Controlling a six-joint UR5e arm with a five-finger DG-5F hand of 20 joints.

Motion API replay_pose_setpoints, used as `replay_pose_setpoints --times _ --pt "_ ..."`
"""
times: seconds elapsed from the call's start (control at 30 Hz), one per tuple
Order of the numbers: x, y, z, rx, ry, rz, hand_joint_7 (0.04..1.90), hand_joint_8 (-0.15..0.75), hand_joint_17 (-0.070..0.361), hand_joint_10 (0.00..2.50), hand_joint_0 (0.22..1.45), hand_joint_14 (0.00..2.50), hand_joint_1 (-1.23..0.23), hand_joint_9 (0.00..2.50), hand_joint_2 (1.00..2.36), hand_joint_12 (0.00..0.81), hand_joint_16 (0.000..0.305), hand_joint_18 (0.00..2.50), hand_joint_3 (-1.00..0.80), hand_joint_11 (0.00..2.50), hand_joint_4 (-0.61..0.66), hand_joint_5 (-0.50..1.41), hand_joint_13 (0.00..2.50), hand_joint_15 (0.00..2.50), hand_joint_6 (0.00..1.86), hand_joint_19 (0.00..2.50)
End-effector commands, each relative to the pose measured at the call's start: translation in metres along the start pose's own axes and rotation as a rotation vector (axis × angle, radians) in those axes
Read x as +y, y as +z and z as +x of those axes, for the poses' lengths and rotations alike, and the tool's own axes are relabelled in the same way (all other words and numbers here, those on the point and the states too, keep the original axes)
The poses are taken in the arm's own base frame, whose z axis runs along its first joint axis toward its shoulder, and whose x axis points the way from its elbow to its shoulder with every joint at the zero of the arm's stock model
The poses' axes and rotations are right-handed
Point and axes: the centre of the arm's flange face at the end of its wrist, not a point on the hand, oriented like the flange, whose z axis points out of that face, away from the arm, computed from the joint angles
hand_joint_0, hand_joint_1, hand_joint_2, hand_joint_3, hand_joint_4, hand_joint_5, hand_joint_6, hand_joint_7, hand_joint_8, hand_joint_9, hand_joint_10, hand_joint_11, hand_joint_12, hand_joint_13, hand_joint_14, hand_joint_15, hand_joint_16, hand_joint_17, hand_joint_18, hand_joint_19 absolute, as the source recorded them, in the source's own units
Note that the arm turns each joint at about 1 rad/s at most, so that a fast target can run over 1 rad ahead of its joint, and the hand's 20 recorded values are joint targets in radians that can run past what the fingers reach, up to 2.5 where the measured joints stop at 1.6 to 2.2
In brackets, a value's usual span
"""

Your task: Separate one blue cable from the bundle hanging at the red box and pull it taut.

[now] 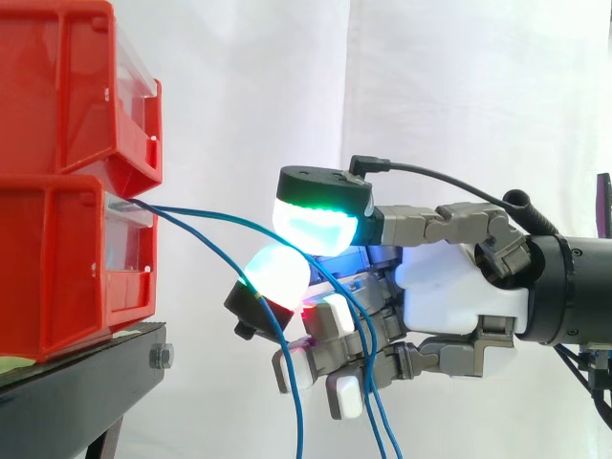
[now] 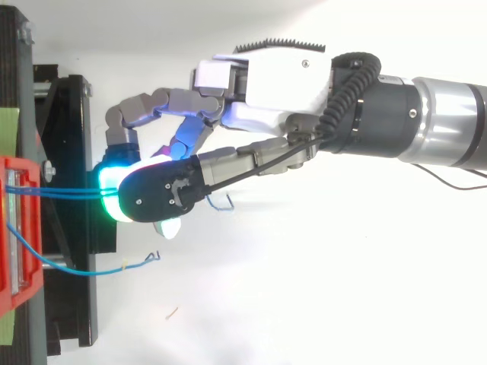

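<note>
**Hand closed on a slack blue cable beside the red box**

The hand [image 1: 459, 287] hangs just off the front of the lower red box [image 1: 57, 268], fingers curled. Two glowing pads [image 1: 320, 225] are nipped together on a blue cable [image 1: 220, 218]. This cable arcs out from the box's front, sags through the hand and drops away. A second blue cable [image 1: 297, 411] leaves the box at about the same height and hangs loose past the pads.

The arm reaches in level from the right, its hand [image 1: 459, 287] turned sideways, fingers curled, and two glowing pads [image 1: 311, 228] brought close together on a blue cable [image 2: 65, 191] passing between them.
</note>
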Motion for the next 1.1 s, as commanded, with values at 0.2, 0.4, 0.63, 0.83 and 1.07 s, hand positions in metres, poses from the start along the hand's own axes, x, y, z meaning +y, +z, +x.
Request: replay_pose_setpoints --times 0.2,0.4,0.63,0.83,1.07 --pt "-0.0003 -0.0003 0.001 0.0 0.0 0.004 1.41 0.366 0.083 0.02 0.64 0.02 -0.61 1.1 1.01 0.362 0.037 0.93 -0.39 0.86 0.25 -0.11 0.86 0.63 0.53 0.63" --pt "-0.0002 -0.0001 0.0018 -0.003 0.0 0.002 1.4 0.362 0.083 0.02 0.64 0.02 -0.61 1.11 1.01 0.368 0.037 0.93 -0.41 0.86 0.24 -0.11 0.86 0.62 0.53 0.63" --pt "-0.0006 -0.0005 0.0016 -0.004 -0.001 0.007 1.41 0.363 0.084 0.02 0.68 0.02 -0.63 1.14 1.02 0.368 0.037 0.93 -0.22 0.95 0.24 -0.11 0.86 0.61 0.52 0.63" --pt "-0.0006 -0.0005 0.0026 -0.004 0.0 0.007 1.38 0.358 0.085 0.02 0.71 0.02 -0.71 1.1 1.03 0.374 0.038 0.91 -0.17 1.05 0.23 -0.13 0.83 0.61 0.55 0.63" --pt "-0.001 -0.0007 0.0038 -0.003 0.0 0.007 1.09 0.37 0.089 0.02 0.72 0.02 -0.83 1.06 1.0 0.38 0.039 0.9 -0.5 1.21 0.26 -0.21 0.79 0.6 0.82 0.6"
